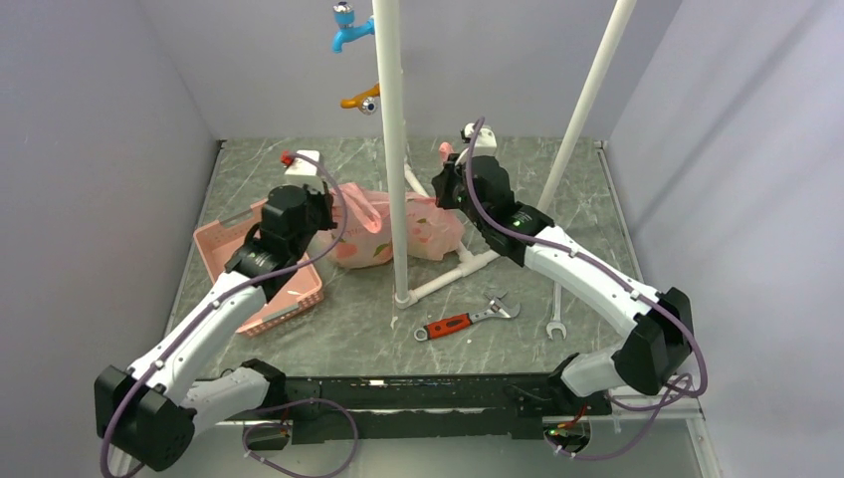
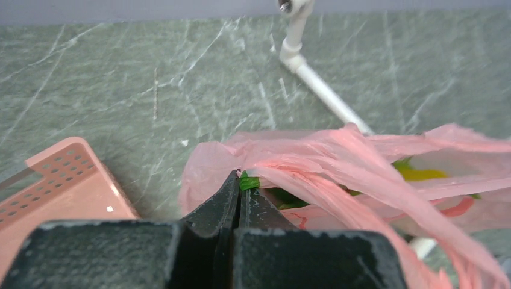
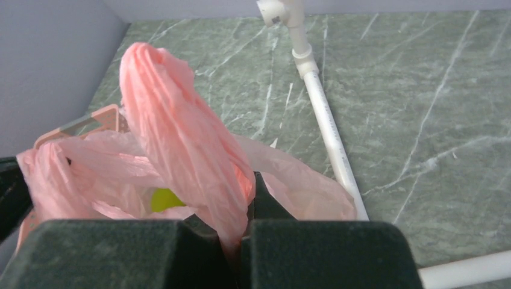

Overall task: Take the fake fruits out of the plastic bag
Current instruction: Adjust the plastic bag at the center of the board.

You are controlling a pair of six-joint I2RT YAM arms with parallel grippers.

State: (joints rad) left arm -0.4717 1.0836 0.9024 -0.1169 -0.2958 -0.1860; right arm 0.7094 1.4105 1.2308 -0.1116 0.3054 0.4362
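Observation:
The pink plastic bag (image 1: pixel 373 234) lies mid-table behind the white upright pipe. My left gripper (image 1: pixel 320 202) is at its left end; in the left wrist view the jaws are shut (image 2: pixel 241 178) on the bag's (image 2: pixel 337 156) bunched edge, with a green scrap at the tips. My right gripper (image 1: pixel 445 189) is at the bag's right end. In the right wrist view it is shut (image 3: pixel 244 201) on a twisted handle loop of the bag (image 3: pixel 175 138) that stands up from the jaws. Fake fruits show through the film: green (image 2: pixel 283 197), yellow (image 2: pixel 422 174), yellow-green (image 3: pixel 164 198).
A rigid pink slotted basket (image 1: pixel 224 244) sits left of the bag, under my left arm. A white pipe frame (image 1: pixel 390 149) rises in front of the bag, its foot bars on the table (image 3: pixel 325 120). A red-handled adjustable wrench (image 1: pixel 458 324) and a spanner (image 1: pixel 557 314) lie nearer the front.

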